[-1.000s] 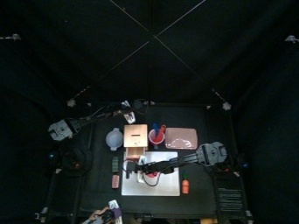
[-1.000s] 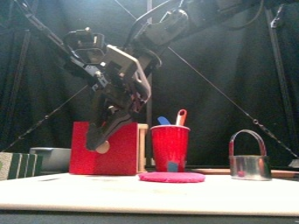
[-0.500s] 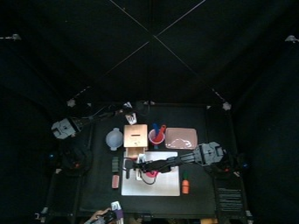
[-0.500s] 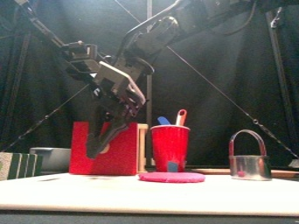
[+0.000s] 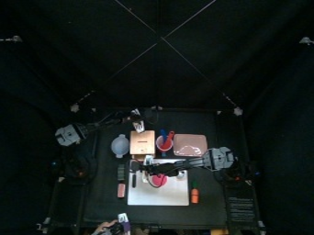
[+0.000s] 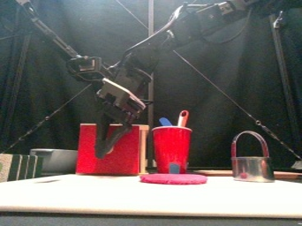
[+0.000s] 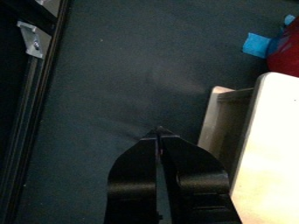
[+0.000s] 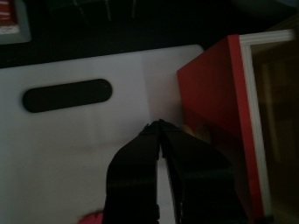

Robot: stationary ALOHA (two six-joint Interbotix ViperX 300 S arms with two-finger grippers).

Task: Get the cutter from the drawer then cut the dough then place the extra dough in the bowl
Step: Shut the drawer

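Right claw [image 8: 156,128]: jaws pressed together with nothing between them; it hung tips down close in front of the drawer front [image 6: 88,154], over the board [image 8: 105,131]
Left claw [image 7: 160,133]: jaws closed tip to tip and empty; it sat low over the bare table [image 7: 117,79], just beside the box [image 7: 274,131]
Cutter [image 6: 250,159]: stood upright with its wire handle up, toward the board's right side, well apart from both claws and not held
Dough [image 6: 174,178]: a flat pink-red disc lying on the board in front of the cup [image 6: 172,146], between the drawer front and the cutter in the front view; neither claw touched it
Drawer front: red and upright, at the box's front, facing the board; whether the drawer stood shut or a little out could not be told
Bowl [image 6: 53,160]: blue-grey, on the table to the left of the box, apart from the dough
Cup: red, just to the right of the drawer front, with a blue knife and a red knife standing in it
Tray [image 5: 190,140]: pink and flat, to the right of the cup and behind the board
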